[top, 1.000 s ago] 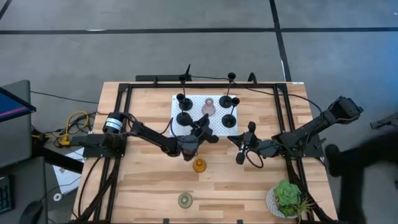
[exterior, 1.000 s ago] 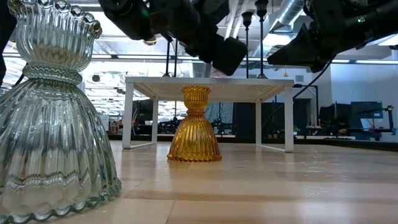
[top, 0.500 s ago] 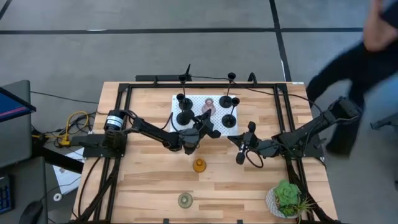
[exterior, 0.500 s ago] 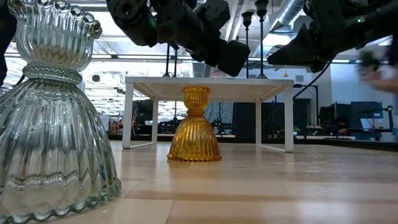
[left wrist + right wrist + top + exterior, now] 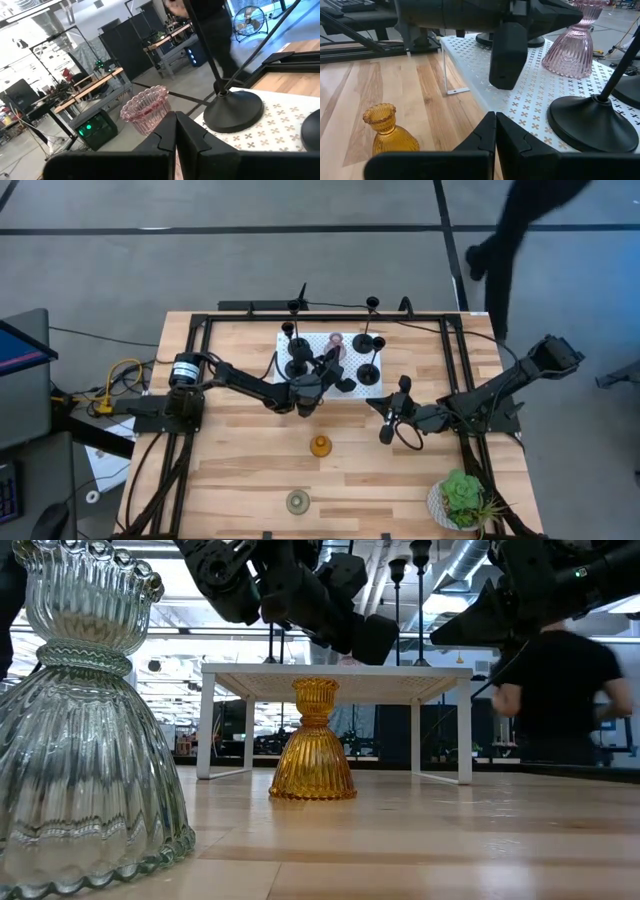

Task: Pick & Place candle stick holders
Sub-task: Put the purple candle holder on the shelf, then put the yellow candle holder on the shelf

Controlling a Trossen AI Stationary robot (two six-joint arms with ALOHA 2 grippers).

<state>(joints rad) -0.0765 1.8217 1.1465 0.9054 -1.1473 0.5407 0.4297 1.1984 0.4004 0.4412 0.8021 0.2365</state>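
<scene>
Amber glass candle holder (image 5: 320, 446) is seen alone at mid-table, while the pink holder (image 5: 334, 345) and black holders (image 5: 369, 373) are kept on the white perforated platform (image 5: 375, 392); the left gripper (image 5: 336, 375), fingers pressed together and empty, is held over the platform, the right gripper (image 5: 389, 418) likewise closed beside it.

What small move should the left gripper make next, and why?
Probably it should open its fingers. The left gripper is shut and empty over the white platform, pointing at the pink holder just ahead. Shut fingers cannot take it. The right gripper waits beside the platform.
</scene>
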